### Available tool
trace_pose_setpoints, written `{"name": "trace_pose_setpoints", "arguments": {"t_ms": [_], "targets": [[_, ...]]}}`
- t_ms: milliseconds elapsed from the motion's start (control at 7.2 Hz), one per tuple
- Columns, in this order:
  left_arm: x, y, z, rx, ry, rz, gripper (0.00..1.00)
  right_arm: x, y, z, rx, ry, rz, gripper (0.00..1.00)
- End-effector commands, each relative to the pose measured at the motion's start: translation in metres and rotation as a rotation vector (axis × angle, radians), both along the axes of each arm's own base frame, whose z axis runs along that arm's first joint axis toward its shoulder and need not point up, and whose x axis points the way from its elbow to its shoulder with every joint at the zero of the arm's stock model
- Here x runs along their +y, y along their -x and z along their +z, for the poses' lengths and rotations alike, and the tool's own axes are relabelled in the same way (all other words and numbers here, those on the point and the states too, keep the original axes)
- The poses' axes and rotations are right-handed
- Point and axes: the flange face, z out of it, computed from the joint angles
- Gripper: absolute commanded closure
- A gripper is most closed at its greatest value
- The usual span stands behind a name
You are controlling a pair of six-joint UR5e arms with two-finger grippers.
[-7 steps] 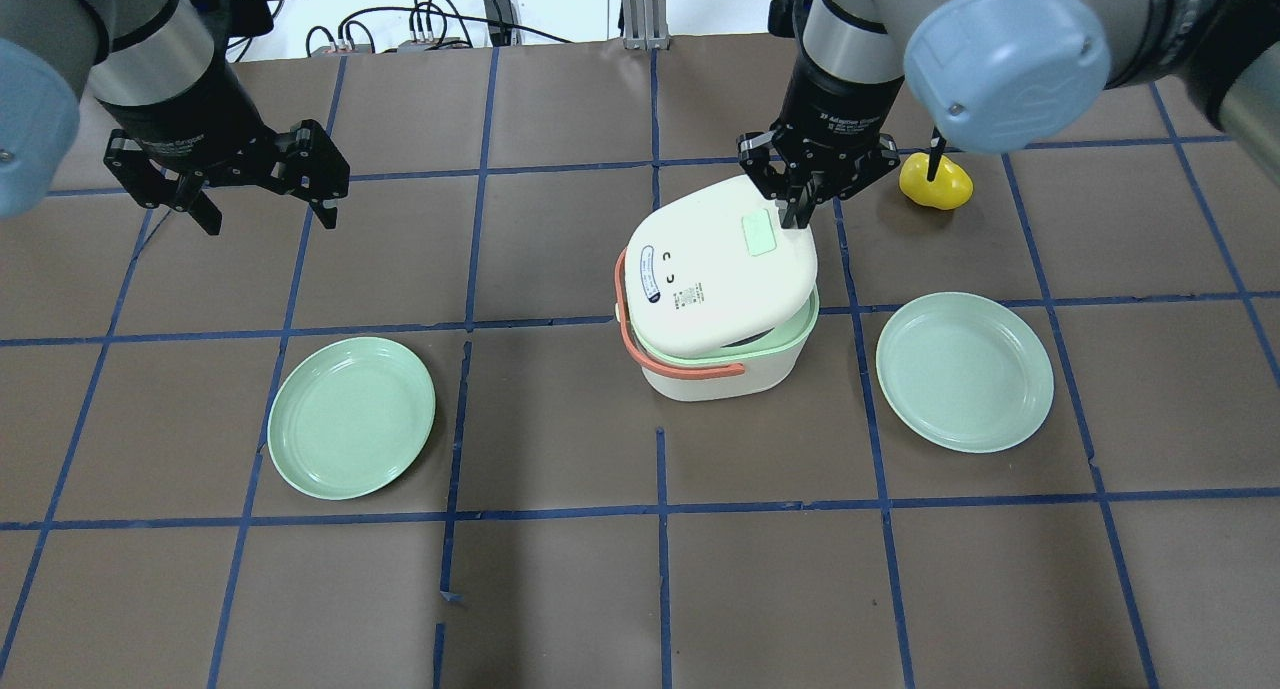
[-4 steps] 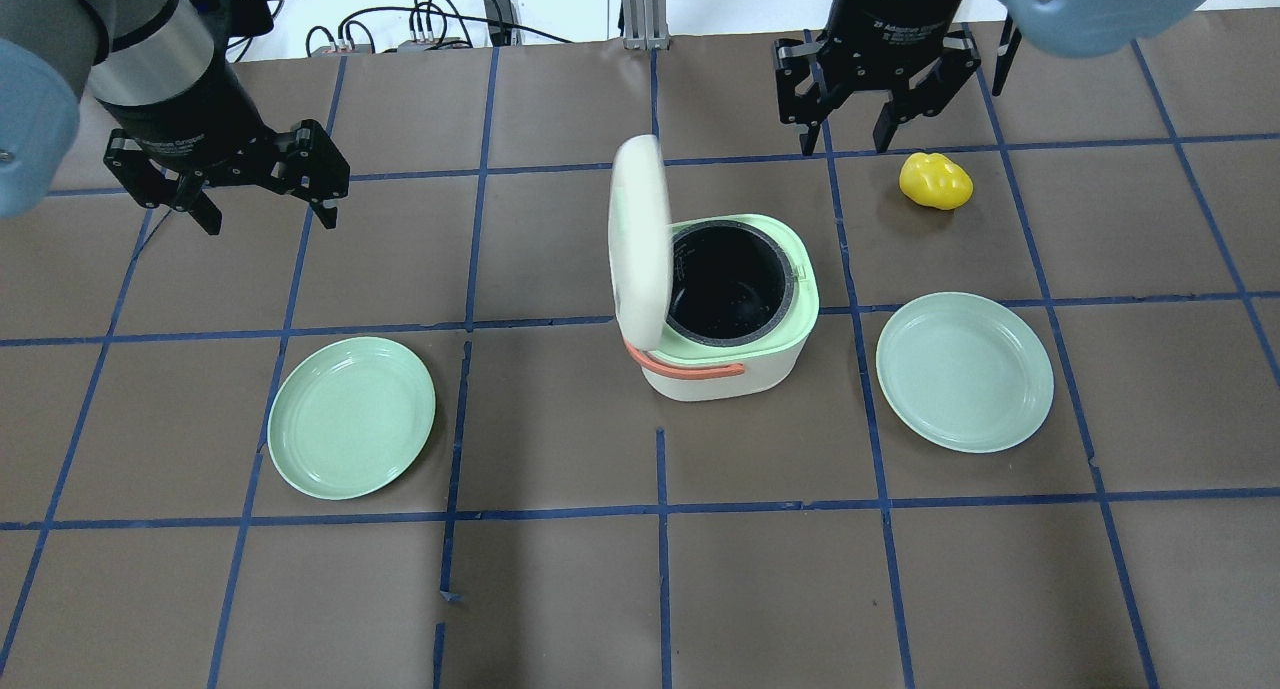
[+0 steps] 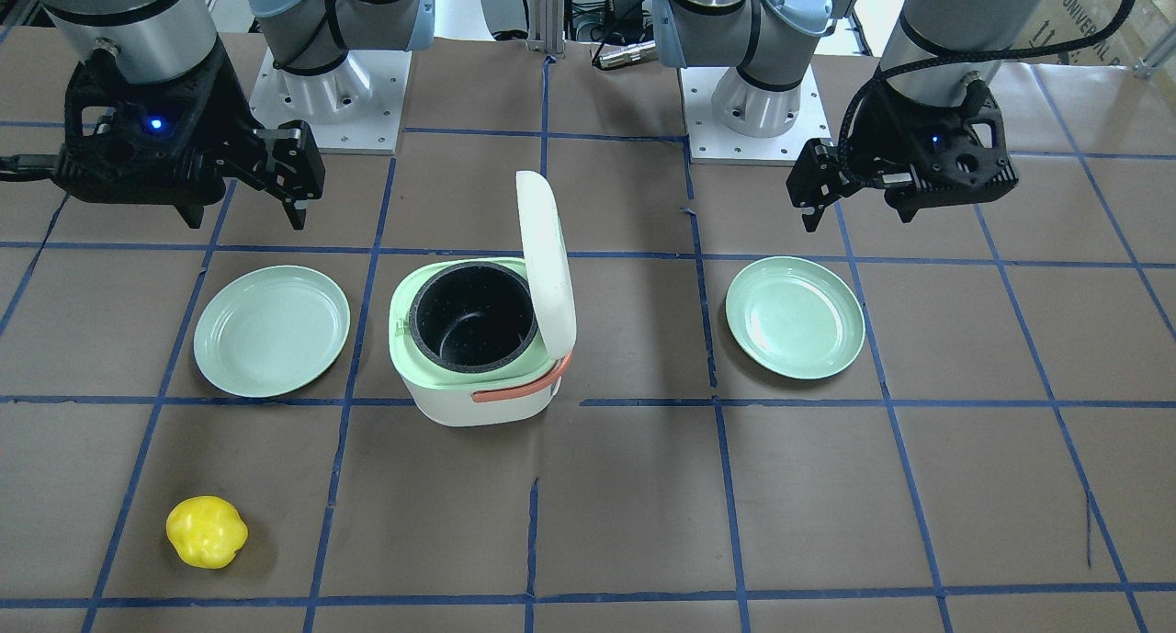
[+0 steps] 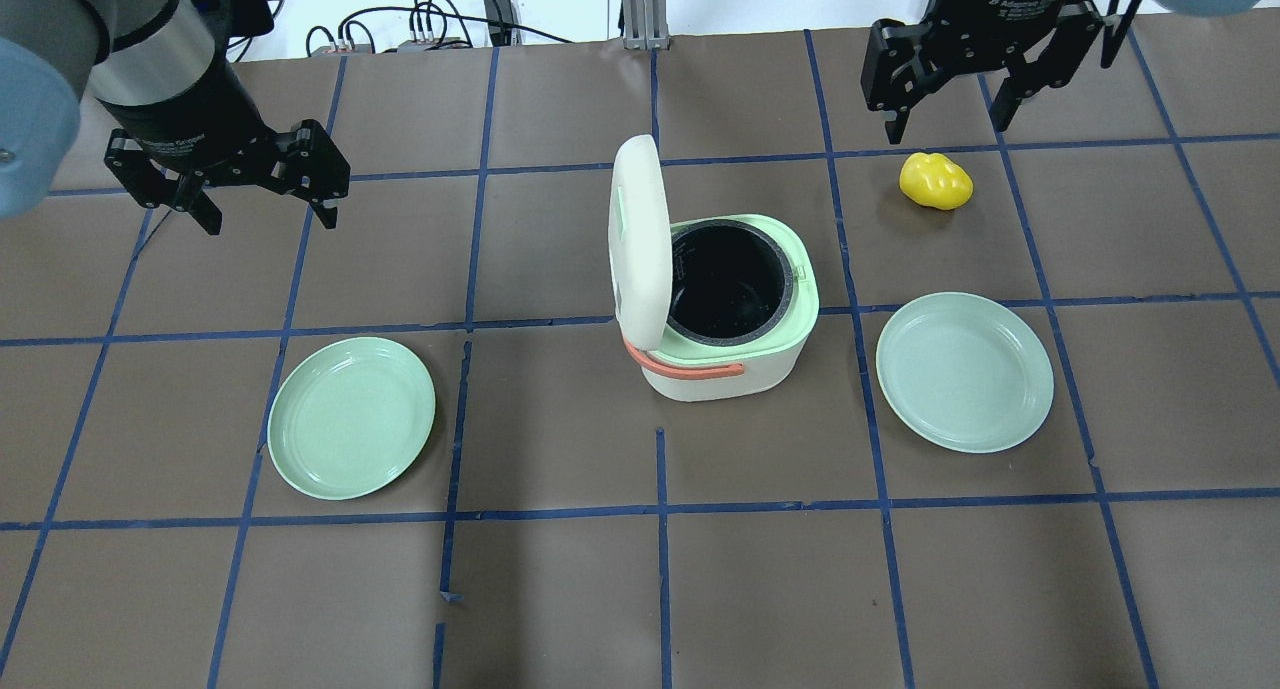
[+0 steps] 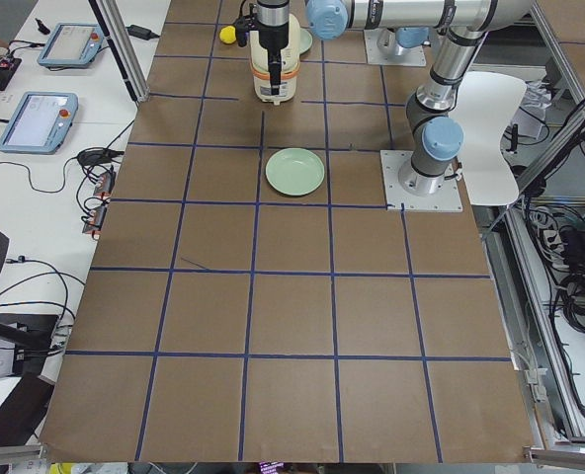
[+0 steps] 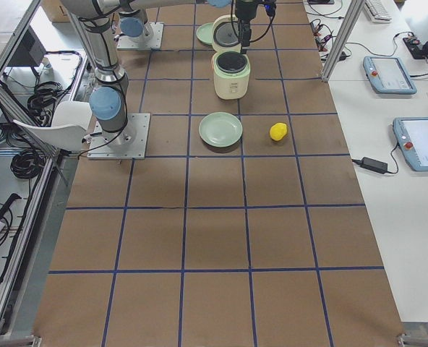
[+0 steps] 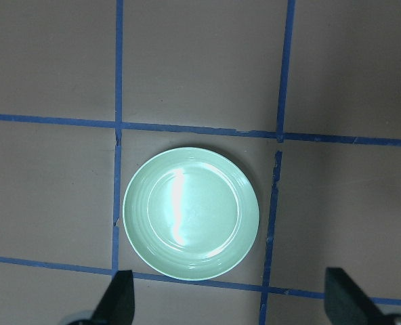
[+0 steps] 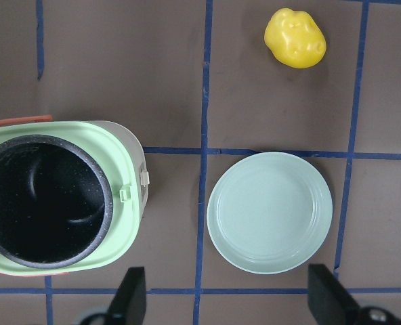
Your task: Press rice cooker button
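1. The right end effector (image 4: 947, 127) hangs with its fingers spread and empty over the far side of the desk (image 4: 560, 589), just beyond a yellow toy (image 4: 935, 181).
2. The left end effector (image 4: 270, 219) is also spread and empty, well apart from the rice cooker (image 4: 735, 369).
3. The rice cooker sits mid-desk, its lid (image 4: 638, 239) standing upright and the dark pot (image 4: 730, 284) exposed.
4. A left plate (image 4: 351, 417) and a right plate (image 4: 964, 371) flank it, touching nothing.
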Motion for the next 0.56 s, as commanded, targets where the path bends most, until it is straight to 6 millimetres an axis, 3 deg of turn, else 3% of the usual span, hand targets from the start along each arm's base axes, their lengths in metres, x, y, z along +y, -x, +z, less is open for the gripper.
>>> {"name": "trace_pose_setpoints", "arguments": {"t_ms": [0,417], "targets": [[0.0,0.0,0.0,0.0,0.0,0.0,0.0,0.0059,0.0072,-0.0056,0.005,-0.007,0.018,0.01],[0.0,0.0,0.0,0.0,0.0,0.0,0.0,0.0083,0.0058,-0.0083,-0.001,-0.023,0.019,0.0]]}}
